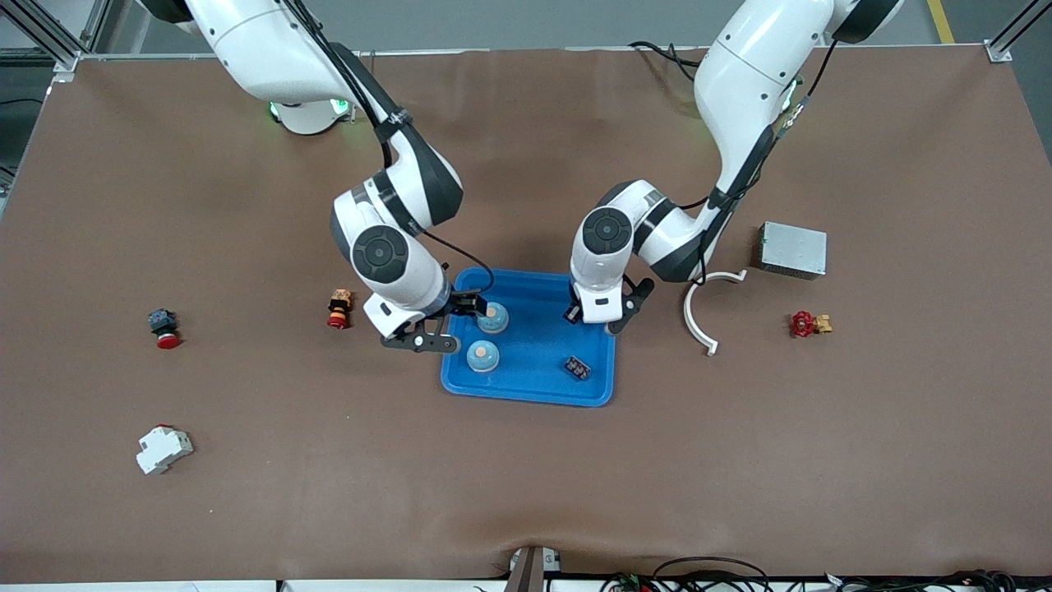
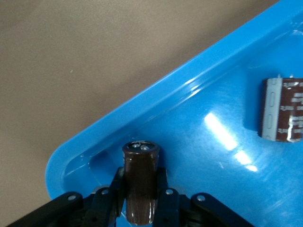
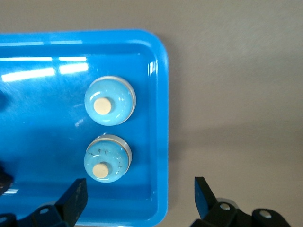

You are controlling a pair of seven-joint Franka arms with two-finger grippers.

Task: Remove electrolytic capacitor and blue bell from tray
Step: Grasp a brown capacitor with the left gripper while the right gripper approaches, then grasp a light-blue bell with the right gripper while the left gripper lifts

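Bright even overhead light, soft shadows under arms, glare streaks on blue tray (image 2: 222,137)

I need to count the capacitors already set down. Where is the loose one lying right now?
The loose capacitor lies on its side in the blue tray, in the corner nearest the front camera toward the left arm's end, below the left gripper, which holds another capacitor.

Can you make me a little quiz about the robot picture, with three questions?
1. True or false: the left gripper holds a capacitor over the blue tray.
2. How many bells are in the tray?
3. The right gripper is: A) open, B) shut on a bell.

Key:
1. True.
2. Two: one bell, and another nearer the front camera.
3. A.
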